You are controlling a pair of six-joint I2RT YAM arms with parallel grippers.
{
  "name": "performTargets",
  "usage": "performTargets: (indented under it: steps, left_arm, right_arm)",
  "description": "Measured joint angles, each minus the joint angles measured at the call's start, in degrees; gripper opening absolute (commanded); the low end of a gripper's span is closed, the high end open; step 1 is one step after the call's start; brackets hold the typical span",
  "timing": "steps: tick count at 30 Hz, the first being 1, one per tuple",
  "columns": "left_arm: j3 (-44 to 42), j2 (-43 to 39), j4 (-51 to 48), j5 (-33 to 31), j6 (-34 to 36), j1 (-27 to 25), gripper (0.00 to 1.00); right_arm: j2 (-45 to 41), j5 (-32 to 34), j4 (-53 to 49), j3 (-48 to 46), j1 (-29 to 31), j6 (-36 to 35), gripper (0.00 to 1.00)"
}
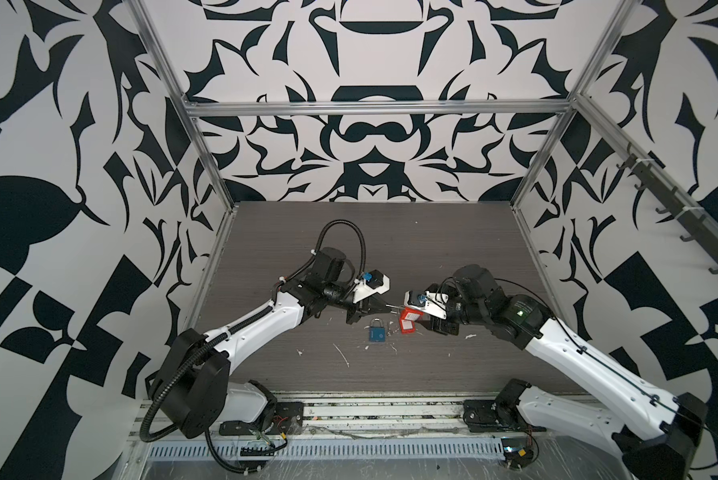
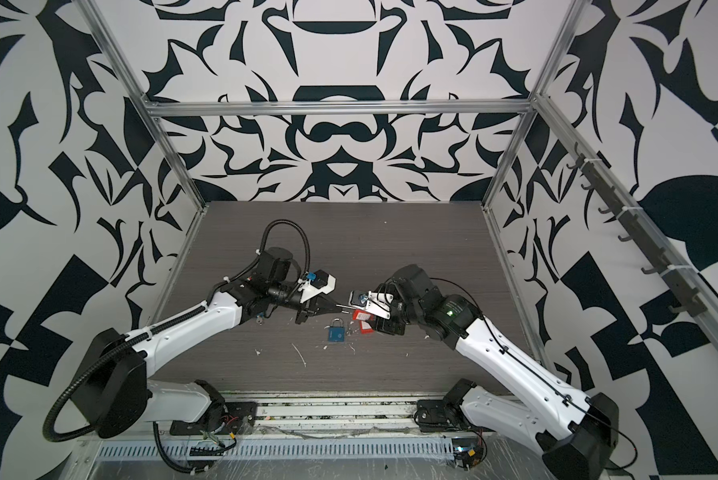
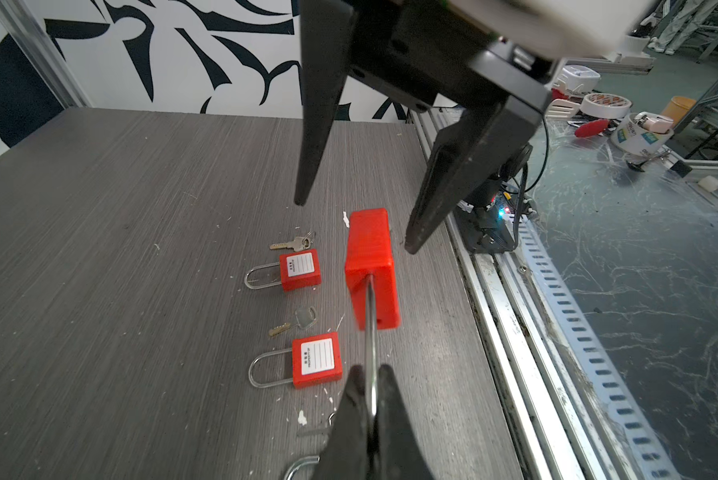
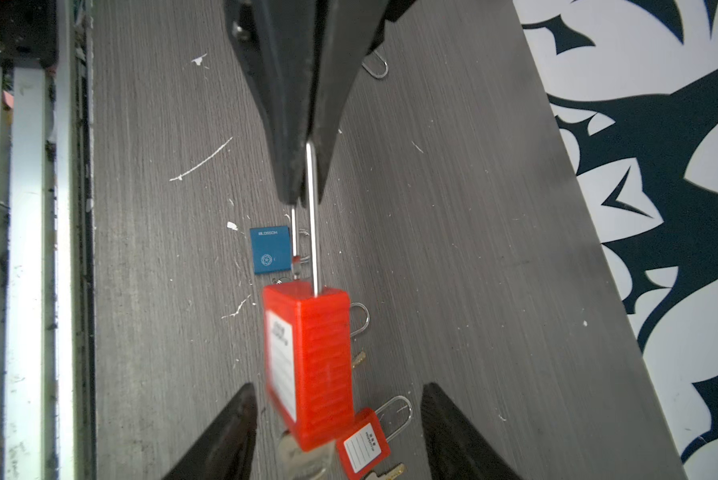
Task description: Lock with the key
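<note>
A red padlock point(image 4: 311, 365) hangs above the table, and my left gripper point(image 3: 370, 370) is shut on its steel shackle point(image 4: 312, 232). In the left wrist view the red body point(image 3: 370, 266) points away from the closed fingers. My right gripper point(image 4: 338, 386) is open. Its two fingers point(image 3: 307, 166) stand on either side of the body without pinching it. A blurred silvery key head point(image 4: 303, 455) shows at the body's lower end; I cannot tell whether it sits in the keyhole. In both top views the grippers meet at mid-table around the padlock point(image 1: 409, 318) point(image 2: 361, 321).
A blue padlock point(image 1: 377, 333) point(image 2: 336, 333) point(image 4: 270, 249) lies flat on the table just in front of the grippers. Two smaller red padlocks point(image 3: 300, 270) point(image 3: 316, 359) lie below with loose keys point(image 3: 293, 243) point(image 3: 293, 324) beside them. The table's front rail point(image 3: 527, 332) is close.
</note>
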Motion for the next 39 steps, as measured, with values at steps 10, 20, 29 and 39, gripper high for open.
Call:
performTargets:
  steps: [10,20,29,39]
  left_arm:
    - [-1.6,-1.9,2.2,-0.5,0.0,-1.5,0.0]
    - [-3.8,-2.0,6.6,-0.7,-1.4,-3.6,0.0]
    - [-5.6,0.2,10.8,-2.6,-2.8,-5.9,0.0]
    - [-5.6,1.4,15.0,-1.2,-5.3,-6.2,0.0]
  right_arm:
    - [3.1,-6.0,-3.0,1.3,0.0,-0.2,0.37]
    - [3.2,-9.3,-5.0,2.2,-0.1,0.1,0.23]
    - [6.2,-10.8,-10.0,3.3,-1.1,0.1,0.14]
    - [3.0,-10.0,-9.1,2.4,-1.6,0.3,0.14]
